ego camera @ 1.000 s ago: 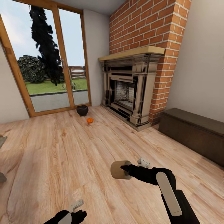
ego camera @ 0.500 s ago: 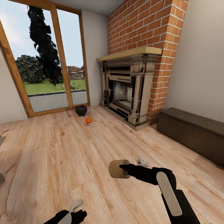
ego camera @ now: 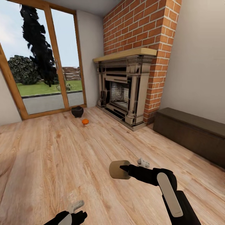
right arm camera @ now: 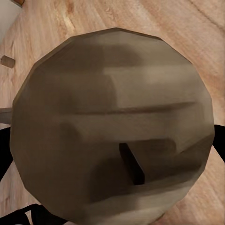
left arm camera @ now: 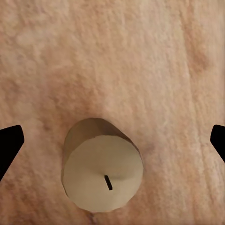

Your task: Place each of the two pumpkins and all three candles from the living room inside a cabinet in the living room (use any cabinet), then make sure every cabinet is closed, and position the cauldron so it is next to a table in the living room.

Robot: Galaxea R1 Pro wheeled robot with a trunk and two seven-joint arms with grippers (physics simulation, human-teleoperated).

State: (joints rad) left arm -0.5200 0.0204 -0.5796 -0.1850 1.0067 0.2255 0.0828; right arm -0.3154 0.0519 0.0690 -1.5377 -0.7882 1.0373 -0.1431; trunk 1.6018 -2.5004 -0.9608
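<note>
My right gripper is shut on a cream candle, held on its side low over the wooden floor. In the right wrist view the candle's end face with its dark wick looms close between the dark fingers. My left gripper hangs at the bottom edge, open. Its wrist view looks down on a second candle standing upright on the floor between the widely spread fingertips, untouched. The black cauldron and one orange pumpkin sit on the floor by the glass door. A dark brown cabinet runs along the right wall, shut.
A brick fireplace with a pale mantel stands at the back, between the glass door and the cabinet. Bare wooden floor stretches from my arms to the cauldron.
The whole picture has slid left, so the camera has turned right. Both arms keep their pose, and the candle stays in the right gripper.
</note>
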